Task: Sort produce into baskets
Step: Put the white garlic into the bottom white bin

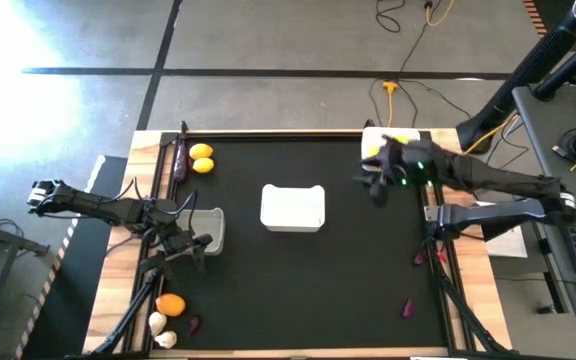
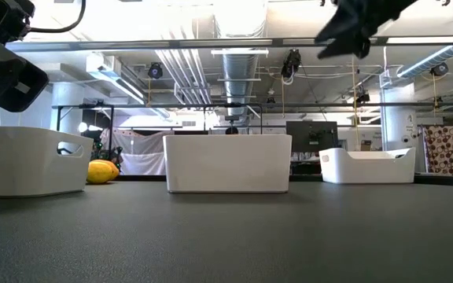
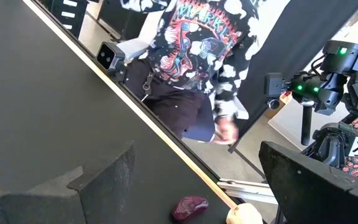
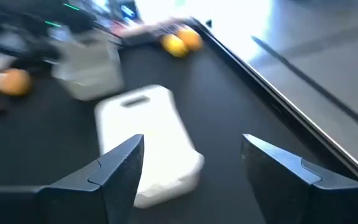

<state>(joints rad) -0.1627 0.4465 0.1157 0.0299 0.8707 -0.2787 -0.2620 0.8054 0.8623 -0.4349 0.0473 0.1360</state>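
Three white baskets stand on the black mat: the left basket (image 1: 211,228), the middle basket (image 1: 293,208) and the right basket (image 1: 380,140) at the far right, partly under my right arm. Two lemons (image 1: 201,158) and a dark eggplant (image 1: 179,160) lie at the far left. An orange (image 1: 171,305), garlic bulbs (image 1: 162,331) and a purple piece (image 1: 194,323) lie at the near left. My right gripper (image 4: 191,168) hangs open and empty, high above the mat between the middle and right baskets. My left gripper (image 3: 197,186) is open beside the left basket, holding nothing.
Two small purple pieces (image 1: 420,258) (image 1: 408,307) lie on the mat's right side. A person in a patterned shirt (image 3: 197,37) stands beyond the table's edge. Open mat stretches in front of the middle basket (image 2: 228,163).
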